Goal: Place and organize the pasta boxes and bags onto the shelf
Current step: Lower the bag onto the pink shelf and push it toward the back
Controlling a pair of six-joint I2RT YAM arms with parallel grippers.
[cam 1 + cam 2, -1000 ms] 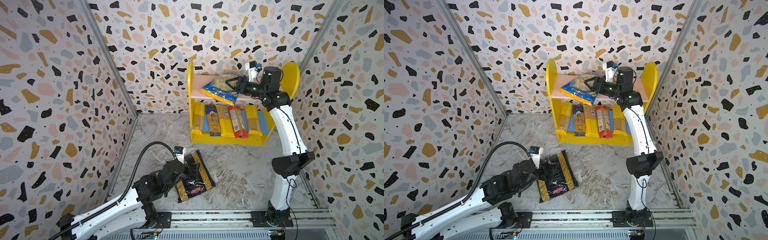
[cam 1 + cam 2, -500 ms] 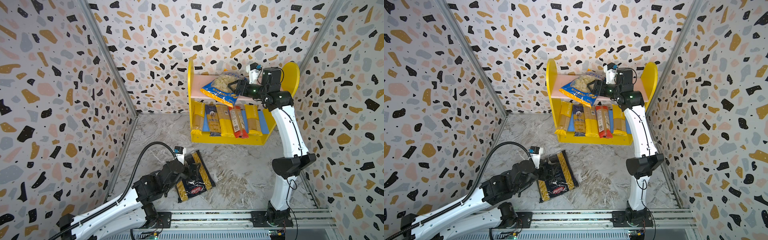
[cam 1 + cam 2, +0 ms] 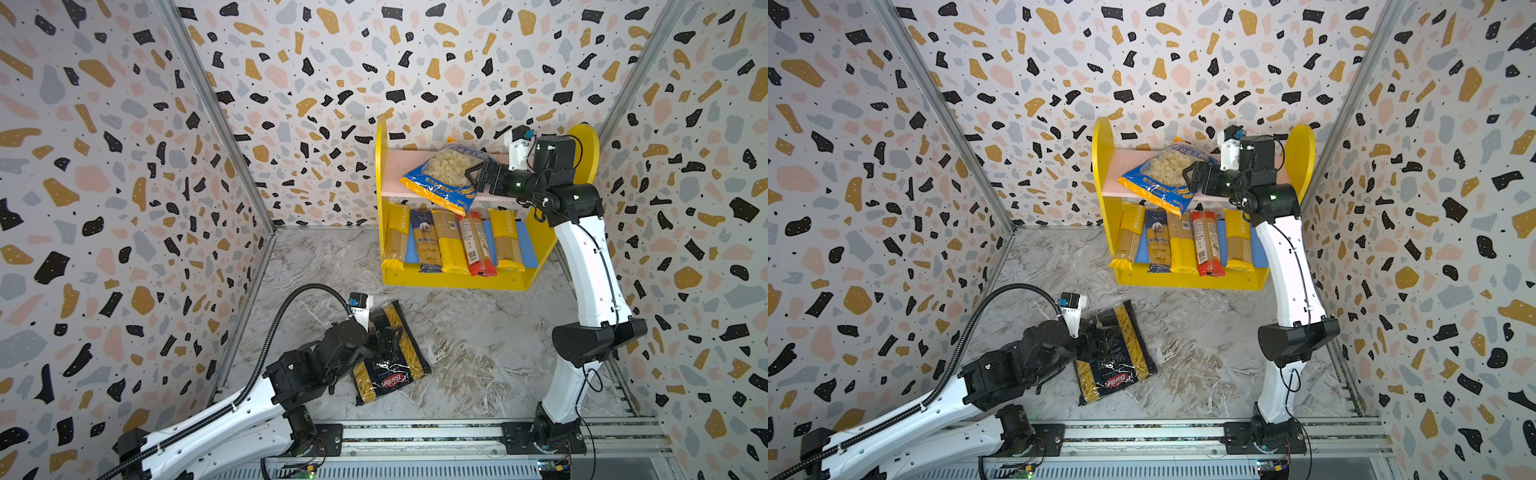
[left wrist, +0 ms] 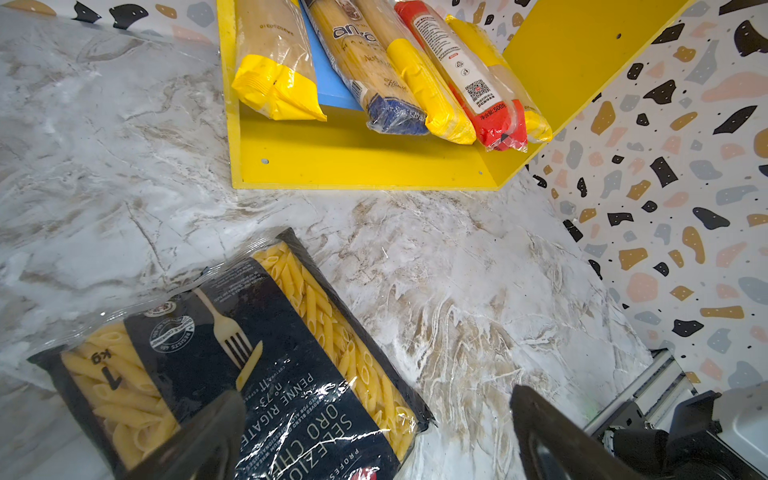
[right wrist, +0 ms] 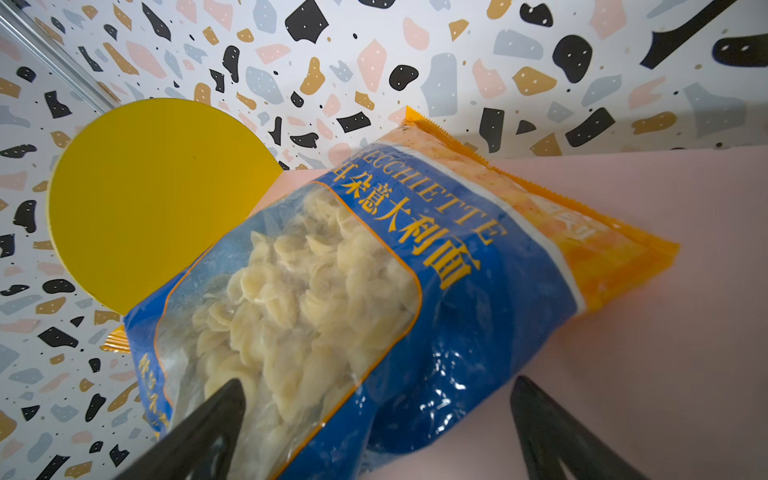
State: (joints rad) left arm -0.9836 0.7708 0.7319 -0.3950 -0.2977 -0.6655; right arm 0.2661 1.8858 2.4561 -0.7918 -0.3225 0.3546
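Nearing its end, the job has five spaghetti packs (image 3: 451, 245) lined up on the blue lower board of the shelf (image 3: 457, 281), below the right tool (image 3: 473, 178). Just ahead of that tool, whose jaws are spread wide and gripping nothing, the orecchiette bag (image 3: 444, 174) lies on the pink upper board with one corner overhanging. What remains is the Barilla bag (image 3: 390, 370), flat on the worktop (image 3: 478, 345) beneath the released left tool (image 3: 384, 338).

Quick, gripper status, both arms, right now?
Left gripper: open, empty, over the dark navy plastic penne bag.
Right gripper: open, empty, at the blue-orange plastic orecchiette bag on the pink board.
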